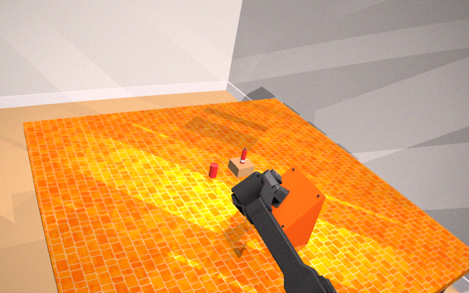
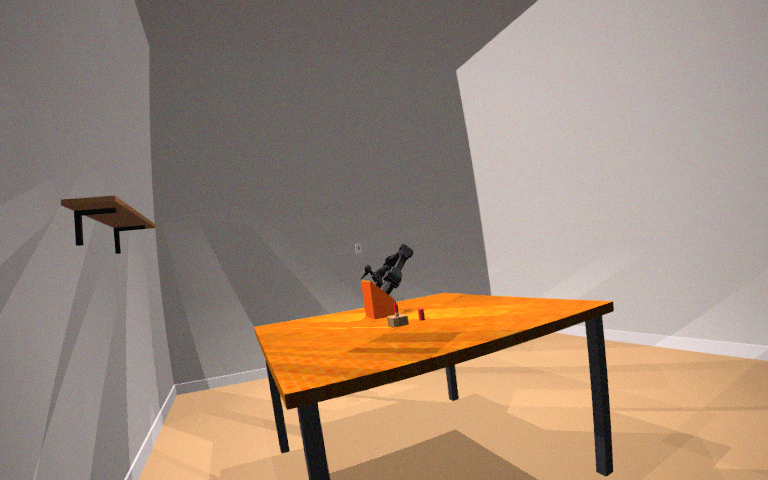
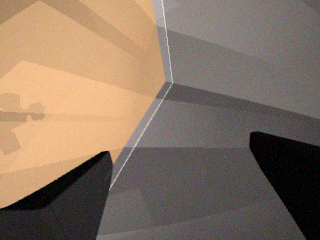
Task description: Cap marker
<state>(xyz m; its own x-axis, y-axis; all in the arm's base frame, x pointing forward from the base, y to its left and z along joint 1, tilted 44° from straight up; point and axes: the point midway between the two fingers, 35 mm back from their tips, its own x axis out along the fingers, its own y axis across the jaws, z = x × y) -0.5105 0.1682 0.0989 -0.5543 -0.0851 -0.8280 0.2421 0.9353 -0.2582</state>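
Cap first: the small red cylindrical cap [image 1: 213,170] stands upright and loose near the middle of the orange tiled table [image 1: 121,188], just beside the tan wooden holder block [image 1: 241,167], apart from it. The block keeps the red marker [image 1: 243,154] vertical, tip up, so the cap can be pressed straight down. The dark parallel-jaw gripper [image 3: 180,180] is raised over the orange wedge-shaped base [image 1: 300,207] toward the near edge, fingers spread wide and grasping nothing, apparently ready for a first reach.
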